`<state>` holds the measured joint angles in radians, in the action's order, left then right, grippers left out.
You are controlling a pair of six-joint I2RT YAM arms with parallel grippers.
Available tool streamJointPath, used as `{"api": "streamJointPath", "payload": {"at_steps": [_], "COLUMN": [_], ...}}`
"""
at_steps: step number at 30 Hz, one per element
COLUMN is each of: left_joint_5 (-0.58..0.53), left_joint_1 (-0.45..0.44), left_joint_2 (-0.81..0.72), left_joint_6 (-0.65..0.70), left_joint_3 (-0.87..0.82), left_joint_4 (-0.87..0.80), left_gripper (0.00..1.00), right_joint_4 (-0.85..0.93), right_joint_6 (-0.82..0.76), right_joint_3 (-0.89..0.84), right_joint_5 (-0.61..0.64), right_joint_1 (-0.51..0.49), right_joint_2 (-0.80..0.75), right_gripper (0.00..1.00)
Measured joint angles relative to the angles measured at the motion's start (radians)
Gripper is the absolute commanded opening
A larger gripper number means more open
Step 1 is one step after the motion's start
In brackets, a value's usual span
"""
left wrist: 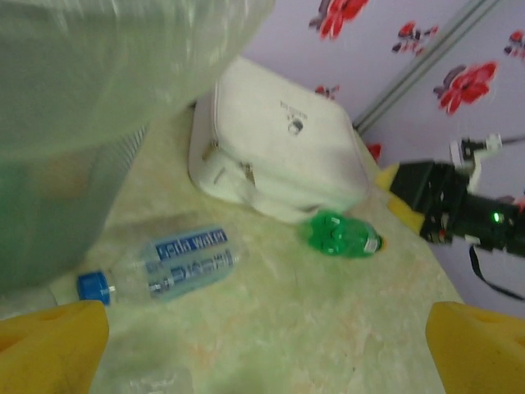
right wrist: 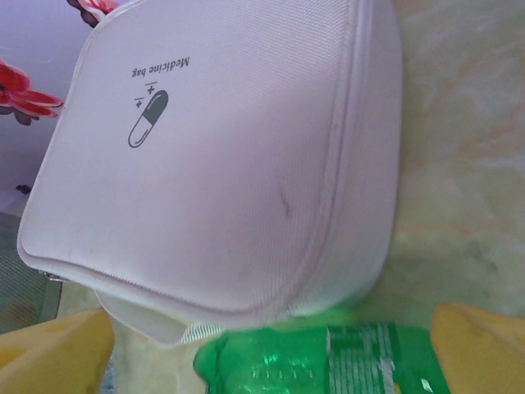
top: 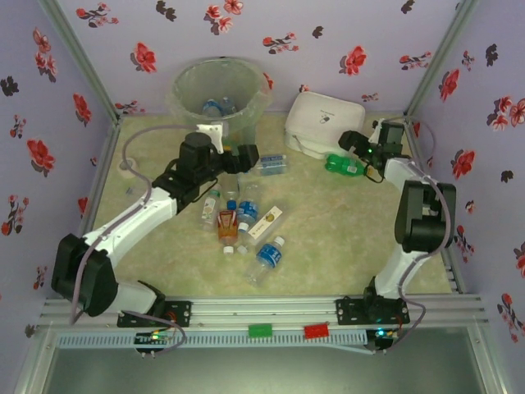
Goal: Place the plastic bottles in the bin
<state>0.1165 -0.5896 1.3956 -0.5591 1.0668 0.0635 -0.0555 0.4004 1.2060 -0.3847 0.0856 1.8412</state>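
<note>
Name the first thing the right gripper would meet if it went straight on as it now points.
Probably the white medicine bag, just ahead of the right gripper's open fingers; the green bottle lies beside it.

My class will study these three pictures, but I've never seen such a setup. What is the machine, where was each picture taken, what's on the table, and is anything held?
Two robot arms are bolted at the near edge of a table. The wide picture looks down from above; the other two come from cameras on the wrists. Bottles lie scattered on the table, a few in the bin. The left gripper faces a clear bottle; the right gripper faces a white bag beside a green bottle. Both are open, holding nothing.
</note>
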Motion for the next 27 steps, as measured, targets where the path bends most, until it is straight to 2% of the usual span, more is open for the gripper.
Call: {"api": "streamJointPath", "payload": {"at_steps": [6, 12, 22, 27], "left_joint_5": [-0.016, -0.077, -0.106, -0.087], "left_joint_1": [-0.078, -0.104, -0.104, -0.104], "left_joint_2": [0.014, 0.016, 0.043, 0.095], "left_joint_6": [-0.075, -0.136, -0.135, -0.145], "left_joint_3": [-0.071, -0.159, -0.132, -0.11], "left_joint_4": [0.082, 0.092, 0.113, 0.13], "left_gripper": [1.0, 1.0, 1.0, 1.0], "right_joint_4": [-0.007, -0.024, -0.071, -0.032], "right_joint_6": [0.023, 0.042, 0.072, 0.064], "right_joint_3": [0.087, 0.067, -0.186, -0.226], "right_joint_5": [-0.099, -0.127, -0.136, -0.096], "right_joint_1": [0.003, 0.003, 0.001, -0.026], "right_joint_2": [0.136, 0.147, -0.003, -0.058], "right_gripper": [1.0, 1.0, 1.0, 1.0]}}
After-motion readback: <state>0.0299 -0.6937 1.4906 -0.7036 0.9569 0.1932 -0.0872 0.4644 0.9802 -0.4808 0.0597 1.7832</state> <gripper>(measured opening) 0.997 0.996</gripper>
